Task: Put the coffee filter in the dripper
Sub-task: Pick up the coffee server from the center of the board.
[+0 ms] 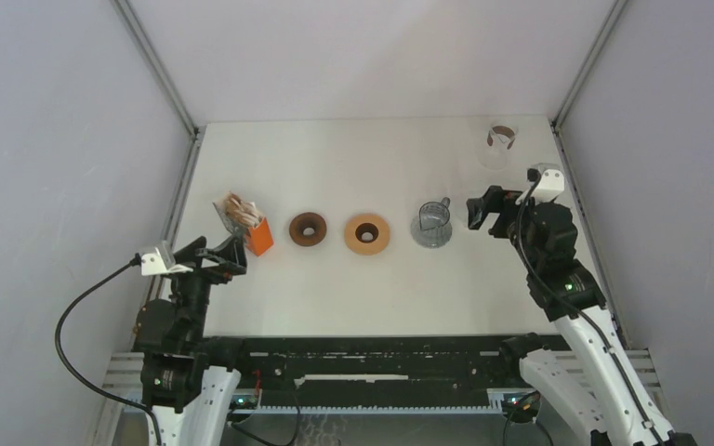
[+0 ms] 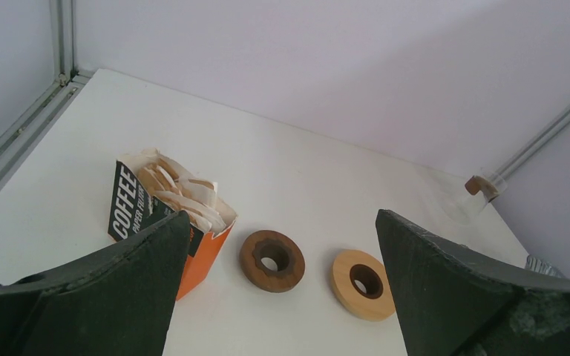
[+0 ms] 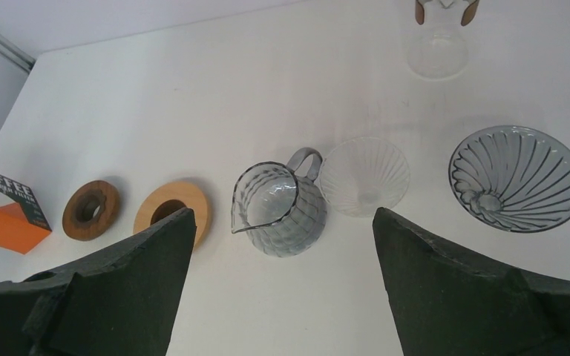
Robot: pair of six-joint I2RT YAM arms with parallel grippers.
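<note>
Holding left gripper (image 2: 279,219) fully spread, gripping nothing, just near-side of filter box (image 2: 129,206). Holding right gripper (image 3: 282,215) wide, empty, well apart from box, beyond dark ring (image 2: 272,260) and pale ring (image 2: 362,274). Spotting paper filters (image 2: 182,189) fanning upright from box top, ahead-left of left fingers (image 2: 104,297). Judging left arm nearer filters, right arm nearer clear dripper (image 3: 364,176) and grey dripper (image 3: 517,180), far from box.

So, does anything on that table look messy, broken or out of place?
Nothing looks spilled or broken. The only untidy spot is the orange coffee filter box on the left: its top is open and the paper filters poke out unevenly. The dark ring, pale ring and glass jug sit apart, in a row.
</note>
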